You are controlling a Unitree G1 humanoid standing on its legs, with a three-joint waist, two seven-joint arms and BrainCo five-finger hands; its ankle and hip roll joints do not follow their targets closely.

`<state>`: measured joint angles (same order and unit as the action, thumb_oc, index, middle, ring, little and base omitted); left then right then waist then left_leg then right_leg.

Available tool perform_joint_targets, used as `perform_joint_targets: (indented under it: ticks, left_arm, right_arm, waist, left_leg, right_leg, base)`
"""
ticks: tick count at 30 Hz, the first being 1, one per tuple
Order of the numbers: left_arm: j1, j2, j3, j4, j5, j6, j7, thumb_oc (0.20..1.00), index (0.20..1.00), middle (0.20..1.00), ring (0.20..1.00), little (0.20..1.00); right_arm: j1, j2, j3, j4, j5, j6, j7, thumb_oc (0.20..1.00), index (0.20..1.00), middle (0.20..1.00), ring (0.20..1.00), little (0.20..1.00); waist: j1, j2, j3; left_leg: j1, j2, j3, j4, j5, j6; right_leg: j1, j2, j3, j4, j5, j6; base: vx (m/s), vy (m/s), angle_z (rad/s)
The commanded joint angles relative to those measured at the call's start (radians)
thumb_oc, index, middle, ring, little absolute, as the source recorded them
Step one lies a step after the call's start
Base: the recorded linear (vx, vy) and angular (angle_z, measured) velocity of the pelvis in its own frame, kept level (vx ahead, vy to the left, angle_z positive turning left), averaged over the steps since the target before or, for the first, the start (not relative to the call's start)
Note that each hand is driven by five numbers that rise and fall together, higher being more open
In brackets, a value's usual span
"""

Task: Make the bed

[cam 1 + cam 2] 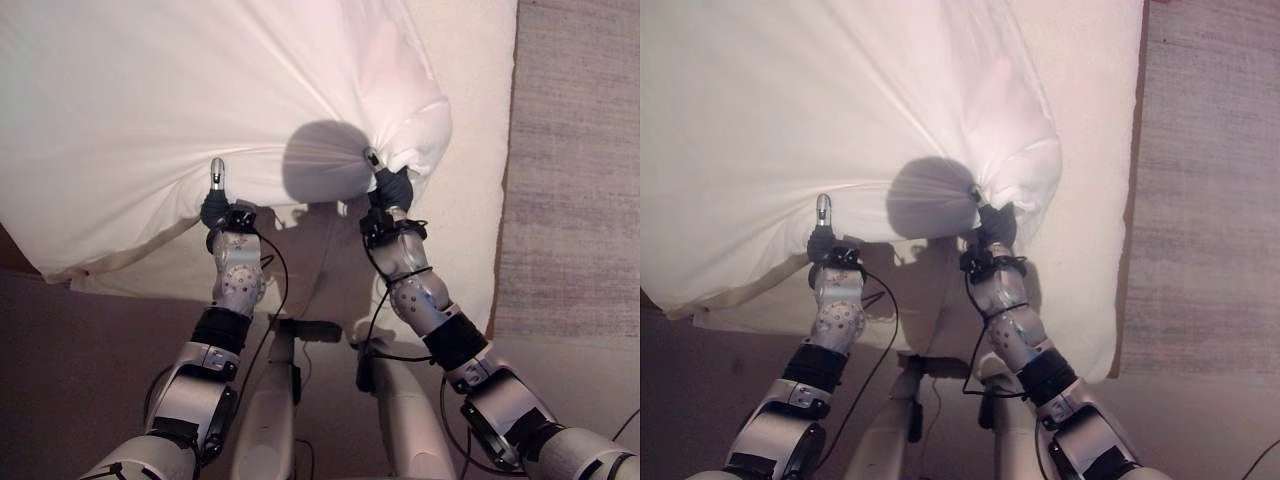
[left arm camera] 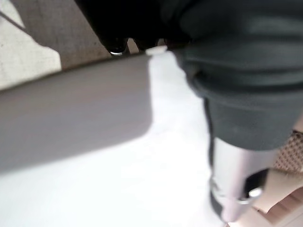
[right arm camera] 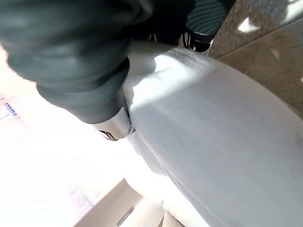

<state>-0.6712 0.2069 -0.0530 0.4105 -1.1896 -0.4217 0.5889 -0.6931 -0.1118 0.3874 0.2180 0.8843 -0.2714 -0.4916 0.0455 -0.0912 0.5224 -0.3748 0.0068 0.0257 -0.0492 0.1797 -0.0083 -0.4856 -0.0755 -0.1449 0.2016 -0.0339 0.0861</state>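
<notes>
A grey woven carpet [image 1: 575, 170] lay along the right edge of the bed, and the smooth white cloth sheet [image 1: 150, 110] covered the mattress [image 1: 470, 210] with creases radiating from both hands. The left hand [image 1: 215, 205] was open at the sheet's near edge. The right hand [image 1: 390, 185] clutched a bunched fold.

A plain white sheet [image 1: 150, 110], unpatterned and creased, spreads over an off-white bed [image 1: 470, 230]. Beside the bed lies a grey woven rug [image 1: 580, 170] with faint horizontal banding. The floor [image 1: 80, 350] reads dull brownish-mauve. Both silver-grey hands, left hand [image 1: 215, 205] and right hand [image 1: 390, 185], wear dark ribbed covers.
</notes>
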Motion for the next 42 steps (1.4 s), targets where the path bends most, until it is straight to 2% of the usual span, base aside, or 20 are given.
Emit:
perform_joint_targets:
  ticks: [1, 16, 17, 18, 19, 26, 29, 32, 35, 36, 37, 38, 39, 40, 41, 42]
  left_arm:
    - [0.025, 0.100, 0.187, -0.009, 0.098, -0.129, 0.030, 1.000, 1.000, 1.000, 1.000, 1.000]
    - [0.017, 0.148, 0.174, -0.006, 0.159, -0.104, 0.042, 1.000, 1.000, 1.000, 1.000, 1.000]
    - [0.013, 0.156, 0.171, -0.009, 0.167, -0.100, 0.041, 0.831, 0.831, 0.831, 0.831, 0.831]
    - [0.013, 0.166, 0.170, -0.006, 0.180, -0.089, 0.035, 0.316, 0.316, 0.316, 0.316, 0.316]
    - [0.014, 0.176, 0.169, 0.000, 0.192, -0.083, 0.033, 0.200, 0.200, 0.200, 0.200, 0.200]
    - [0.028, 0.237, 0.165, 0.019, 0.217, -0.051, -0.010, 0.200, 0.200, 0.200, 0.200, 0.200]
    - [0.053, 0.259, 0.171, 0.006, 0.218, -0.037, -0.043, 0.200, 0.200, 0.200, 0.200, 0.200]
    - [0.087, 0.276, 0.190, -0.004, 0.204, -0.033, -0.089, 0.200, 0.200, 0.200, 0.200, 0.200]
    - [0.095, 0.268, 0.189, -0.012, 0.201, -0.032, -0.099, 0.200, 0.200, 0.200, 0.200, 0.200]
    - [0.099, 0.227, 0.159, -0.030, 0.192, -0.029, -0.130, 0.200, 0.200, 0.200, 0.200, 0.200]
    - [0.099, 0.227, 0.159, -0.030, 0.192, -0.030, -0.130, 0.200, 0.200, 0.200, 0.200, 0.200]
    - [0.094, 0.184, 0.139, -0.057, 0.170, -0.033, -0.152, 0.200, 0.200, 0.200, 0.200, 0.200]
    - [0.096, 0.182, 0.139, -0.058, 0.169, -0.033, -0.153, 0.200, 0.200, 0.200, 0.200, 0.200]
    - [0.122, 0.163, 0.136, -0.077, 0.148, -0.041, -0.177, 0.200, 0.200, 0.200, 0.200, 0.200]
    - [0.125, 0.162, 0.137, -0.079, 0.148, -0.041, -0.178, 0.200, 0.200, 0.200, 0.200, 0.200]
    - [0.154, 0.160, 0.149, -0.109, 0.143, -0.048, -0.181, 0.200, 0.200, 0.200, 0.200, 0.200]
  right_arm:
    - [0.189, -0.083, -0.242, -0.083, -0.019, -0.182, -0.050, 0.200, 0.200, 0.200, 0.200, 0.200]
    - [0.255, -0.079, -0.254, -0.072, 0.002, -0.179, -0.025, 0.200, 0.200, 0.200, 0.200, 0.200]
    - [0.261, -0.080, -0.253, -0.075, 0.003, -0.180, -0.023, 0.200, 0.200, 0.200, 0.200, 0.200]
    - [0.265, -0.081, -0.253, -0.076, 0.005, -0.181, -0.016, 0.200, 0.200, 0.200, 0.200, 0.200]
    - [0.272, -0.085, -0.254, -0.076, 0.006, -0.180, -0.009, 0.200, 0.200, 0.200, 0.200, 0.200]
    - [0.313, -0.089, -0.242, -0.050, 0.019, -0.150, 0.048, 0.200, 0.200, 0.200, 0.200, 0.200]
    - [0.346, -0.086, -0.229, -0.021, 0.036, -0.121, 0.090, 0.200, 0.200, 0.200, 0.200, 0.200]
    - [0.396, -0.073, -0.232, 0.007, 0.057, -0.093, 0.135, 0.200, 0.200, 0.200, 0.200, 0.200]
    - [0.411, -0.065, -0.238, 0.016, 0.058, -0.093, 0.140, 0.200, 0.200, 0.200, 0.200, 0.200]
    - [0.437, -0.054, -0.262, 0.036, 0.074, -0.099, 0.138, 0.200, 0.200, 0.200, 0.200, 0.200]
    - [0.437, -0.055, -0.262, 0.036, 0.074, -0.099, 0.139, 0.200, 0.200, 0.200, 0.200, 0.200]
    - [0.442, -0.061, -0.279, 0.043, 0.077, -0.100, 0.131, 0.200, 0.200, 0.200, 0.200, 0.200]
    - [0.442, -0.063, -0.279, 0.044, 0.077, -0.100, 0.131, 0.200, 0.200, 0.200, 0.200, 0.200]
    - [0.437, -0.055, -0.261, 0.065, 0.085, -0.087, 0.137, 0.200, 0.200, 0.200, 0.200, 0.200]
    - [0.438, -0.055, -0.260, 0.066, 0.085, -0.087, 0.138, 0.200, 0.200, 0.200, 0.200, 0.200]
    - [0.432, -0.046, -0.252, 0.090, 0.096, -0.070, 0.148, 0.200, 0.200, 0.200, 0.200, 0.200]
  waist:
    - [-0.034, -0.003, -0.110]
    - [-0.040, -0.015, -0.105]
    - [-0.041, -0.014, -0.105]
    - [-0.043, -0.013, -0.104]
    - [-0.045, -0.012, -0.103]
    - [-0.047, -0.001, -0.093]
    - [-0.040, 0.009, -0.091]
    - [-0.030, 0.014, -0.103]
    - [-0.027, 0.013, -0.102]
    - [-0.030, 0.018, -0.091]
    - [-0.034, 0.020, -0.089]
    - [-0.062, 0.025, -0.088]
    - [-0.063, 0.028, -0.086]
    - [-0.062, 0.041, -0.095]
    - [-0.062, 0.043, -0.094]
    - [-0.054, 0.040, -0.106]
  left_leg:
    - [0.038, -0.042, 0.011, -0.032, -0.065, -0.029]
    - [0.014, -0.043, 0.008, -0.038, -0.059, -0.039]
    - [0.013, -0.042, 0.009, -0.038, -0.060, -0.040]
    - [0.012, -0.042, 0.010, -0.038, -0.059, -0.040]
    - [0.012, -0.042, 0.010, -0.038, -0.060, -0.040]
    - [0.024, -0.035, 0.022, -0.038, -0.065, -0.037]
    - [0.052, -0.029, 0.021, -0.038, -0.071, -0.032]
    - [0.096, -0.031, 0.008, -0.038, -0.076, -0.043]
    - [0.104, -0.034, 0.001, -0.035, -0.075, -0.050]
    - [0.091, -0.053, 0.001, 0.098, -0.114, -0.051]
    - [0.088, -0.054, -0.002, 0.107, -0.119, -0.050]
    - [0.083, -0.029, 0.080, 0.248, -0.208, -0.046]
    - [0.080, -0.027, 0.078, 0.263, -0.219, -0.046]
    - [0.082, -0.011, 0.029, 0.281, -0.231, -0.054]
    - [0.084, -0.010, 0.027, 0.282, -0.232, -0.054]
    - [0.078, 0.053, -0.019, 0.262, -0.184, -0.062]
  right_leg:
    - [0.027, 0.024, -0.001, -0.087, 0.131, 0.014]
    - [0.028, 0.023, -0.018, -0.113, 0.141, 0.016]
    - [0.027, 0.023, -0.017, -0.114, 0.142, 0.016]
    - [0.026, 0.023, -0.015, -0.116, 0.143, 0.016]
    - [0.026, 0.024, -0.014, -0.117, 0.143, 0.016]
    - [0.021, 0.026, -0.012, -0.092, 0.133, 0.016]
    - [0.005, 0.022, -0.009, 0.000, 0.094, 0.011]
    - [0.020, 0.019, -0.011, 0.069, 0.040, 0.002]
    - [0.034, 0.016, -0.021, 0.073, 0.028, 0.000]
    - [0.081, -0.035, -0.077, 0.110, -0.003, -0.011]
    - [0.083, -0.037, -0.081, 0.112, -0.005, -0.011]
    - [0.114, -0.094, -0.116, 0.143, -0.036, -0.001]
    - [0.116, -0.095, -0.117, 0.149, -0.042, 0.000]
    - [0.151, -0.092, -0.101, 0.135, -0.050, 0.002]
    - [0.155, -0.090, -0.102, 0.132, -0.049, 0.002]
    - [0.188, -0.105, -0.091, 0.102, -0.018, -0.001]
  base:
    - [0.00, 0.000, 0.00]
    - [0.01, 0.002, 0.03]
    - [0.00, 0.000, 0.00]
    - [0.00, 0.000, 0.00]
    - [0.00, 0.000, 0.00]
    - [0.00, 0.000, 0.00]
    - [0.01, -0.007, -0.03]
    - [0.05, -0.037, 0.00]
    - [0.02, -0.083, 0.21]
    - [-0.02, -0.111, 0.35]
    - [-0.01, -0.110, 0.87]
    - [0.01, 0.004, 1.11]
    - [0.03, 0.143, 1.59]
    - [0.03, 0.141, 1.16]
    - [0.02, 0.287, 0.45]
    - [0.08, 0.137, -0.16]
